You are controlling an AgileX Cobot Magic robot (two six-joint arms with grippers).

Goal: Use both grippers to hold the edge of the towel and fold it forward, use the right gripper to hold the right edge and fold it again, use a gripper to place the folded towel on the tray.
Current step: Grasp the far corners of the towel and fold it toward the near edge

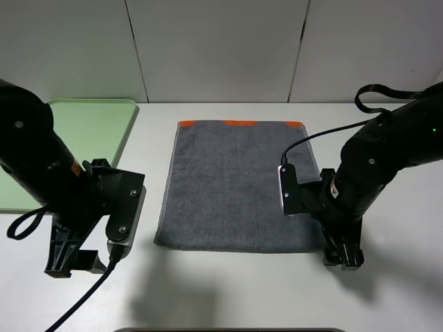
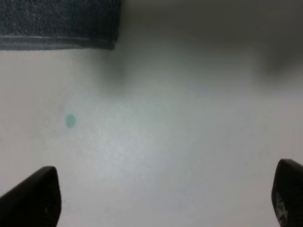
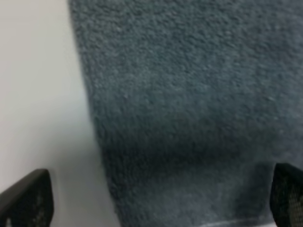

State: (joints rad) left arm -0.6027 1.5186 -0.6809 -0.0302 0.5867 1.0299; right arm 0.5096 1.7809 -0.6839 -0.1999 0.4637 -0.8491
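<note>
The towel (image 1: 239,187) is lying flat mid-worktop (image 1: 228,290), its orange band (image 1: 239,124) at the far edge, and the tray (image 1: 104,114) is sitting at the left edge. The left gripper (image 2: 158,201) is hanging wide open over bare worktop beside the towel's near left corner. The right gripper (image 3: 156,201) is hanging wide open over the near right corner, seemingly not touching the cloth.

Overhead camera looks down — wrist views close, sharing towel (image 1: 235,187).
</note>
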